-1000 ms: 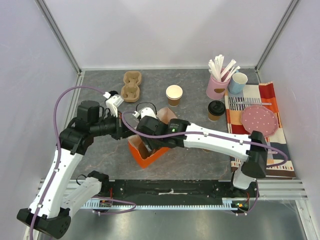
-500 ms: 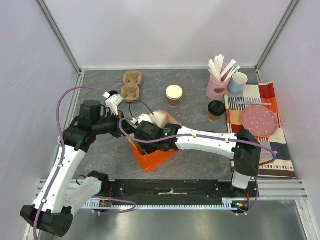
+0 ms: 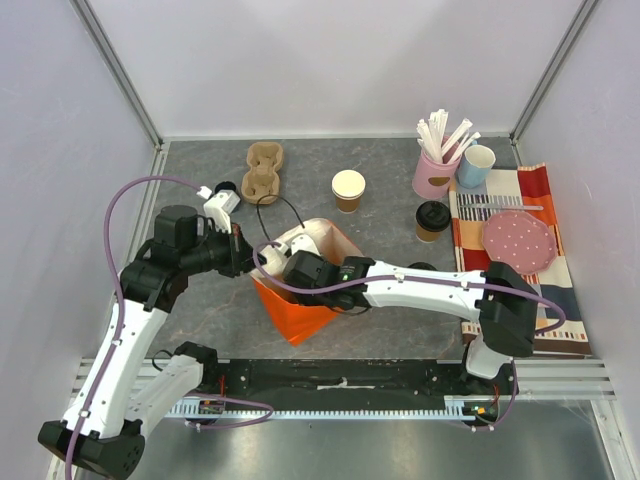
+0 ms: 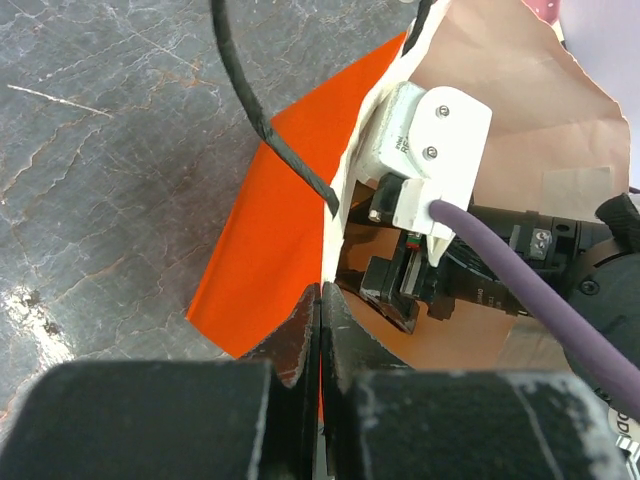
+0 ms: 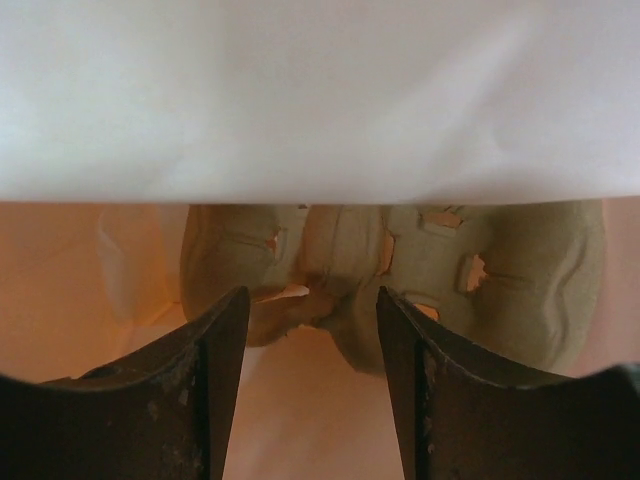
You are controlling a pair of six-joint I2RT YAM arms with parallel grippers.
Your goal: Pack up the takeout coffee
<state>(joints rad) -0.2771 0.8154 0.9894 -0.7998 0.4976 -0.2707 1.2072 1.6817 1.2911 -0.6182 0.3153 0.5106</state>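
Top external view is showing an orange paper bag lying on the dark table near its middle, its mouth gaping toward the far side and showing a pale lining. Left gripper is pinching the left edge of that bag, its jaws pressed fully together on the paper rim, as the left wrist view is showing from close up. Right gripper is reaching inside the bag with its fingers standing well apart and clamping nothing; just past their tips a moulded pulp piece is lying on the bag's floor, under a pale band of bag wall crossing the top of the right wrist view. Both cups of takeout coffee are standing upright on the table outside the bag: the kraft cup with a cream-white lid is sitting just beyond the bag's far edge, and the other kraft cup, wearing its black lid, is sitting to the right of it, touching neither. A pulp cup carrier is lying at the far left of the table. Near the black-lidded cup, a pink cup holding white sticks and a light blue cup are standing at the far right, beside a striped cloth carrying a pink plate.
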